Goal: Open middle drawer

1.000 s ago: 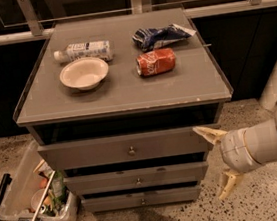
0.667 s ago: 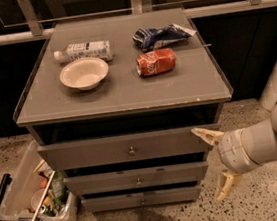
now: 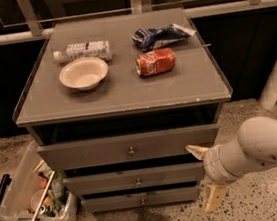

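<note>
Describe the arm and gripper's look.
Gripper, lower right beside the cabinet: two tan, tapered fingers on a pale grey wrist. Arm: smooth off-white rounded shell with a few small dark dots. No cables or markings visible.

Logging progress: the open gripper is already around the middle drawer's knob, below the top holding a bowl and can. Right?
Not quite. The camera view shows the open gripper at the right end of the middle drawer, well clear of its knob. The bowl and can do lie on the cabinet top.
</note>
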You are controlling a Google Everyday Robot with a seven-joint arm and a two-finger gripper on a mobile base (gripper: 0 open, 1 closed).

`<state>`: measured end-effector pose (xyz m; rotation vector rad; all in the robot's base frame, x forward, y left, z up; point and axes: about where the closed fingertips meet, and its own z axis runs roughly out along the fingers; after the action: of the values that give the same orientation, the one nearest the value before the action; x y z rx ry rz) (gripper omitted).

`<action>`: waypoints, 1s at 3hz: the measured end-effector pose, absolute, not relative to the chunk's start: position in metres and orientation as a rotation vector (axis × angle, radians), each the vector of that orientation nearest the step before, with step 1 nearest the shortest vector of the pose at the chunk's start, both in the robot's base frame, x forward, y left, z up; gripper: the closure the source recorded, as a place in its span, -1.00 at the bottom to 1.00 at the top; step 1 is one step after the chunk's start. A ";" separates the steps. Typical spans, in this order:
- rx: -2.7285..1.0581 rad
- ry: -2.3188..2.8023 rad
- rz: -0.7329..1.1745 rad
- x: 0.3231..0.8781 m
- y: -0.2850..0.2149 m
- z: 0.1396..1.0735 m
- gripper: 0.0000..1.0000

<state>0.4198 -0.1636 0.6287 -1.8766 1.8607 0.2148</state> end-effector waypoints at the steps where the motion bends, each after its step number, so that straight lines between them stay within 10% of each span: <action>1: -1.841 1.880 0.189 0.422 -0.157 0.601 -1.00; 3: -1.787 1.837 0.148 0.430 -0.154 0.569 -1.00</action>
<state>0.4295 -0.1539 0.5690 -1.7866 1.8369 0.1484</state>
